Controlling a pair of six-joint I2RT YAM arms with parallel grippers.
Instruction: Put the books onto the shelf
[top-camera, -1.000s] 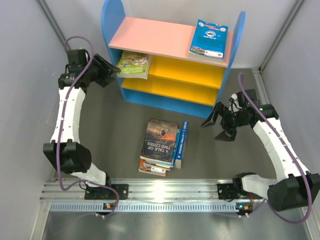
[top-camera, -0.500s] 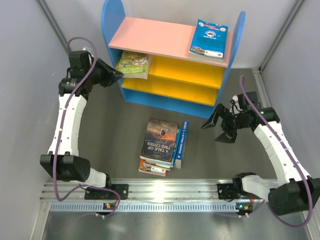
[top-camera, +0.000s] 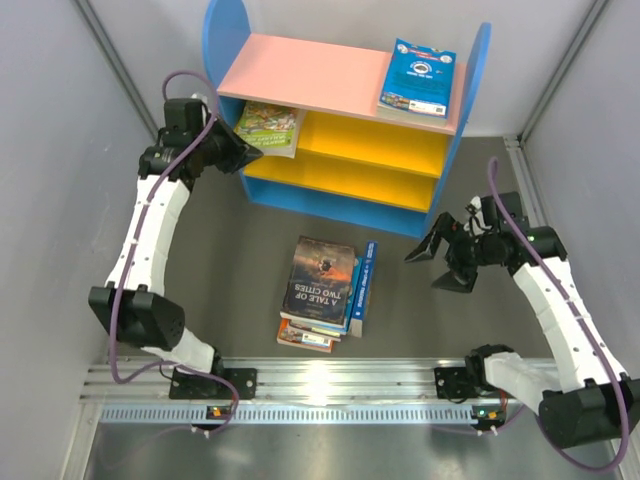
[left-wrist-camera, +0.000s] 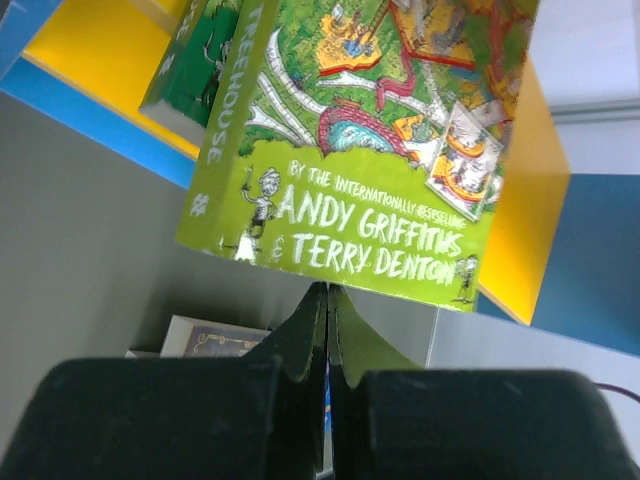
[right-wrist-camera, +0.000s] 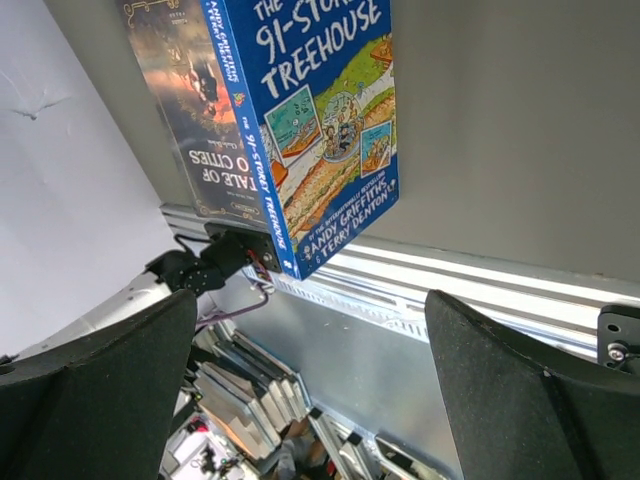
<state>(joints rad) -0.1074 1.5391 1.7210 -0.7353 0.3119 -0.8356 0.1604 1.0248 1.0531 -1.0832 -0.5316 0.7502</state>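
Holding clenched, empty left claw (top-camera: 238, 152) at edge of green book (left-wrist-camera: 360, 150) on shelf (top-camera: 222, 40), upper yellow board (top-camera: 370, 135), left end. Holding right claw (top-camera: 437, 263) released beside stack (top-camera: 322, 280) on counter (top-camera: 220, 250). On pink top (top-camera: 300, 75), blue book (top-camera: 418, 78).

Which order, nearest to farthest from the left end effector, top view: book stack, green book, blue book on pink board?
1. green book, left end of shelf
2. book stack, lower centre
3. blue book, shelf top, far right
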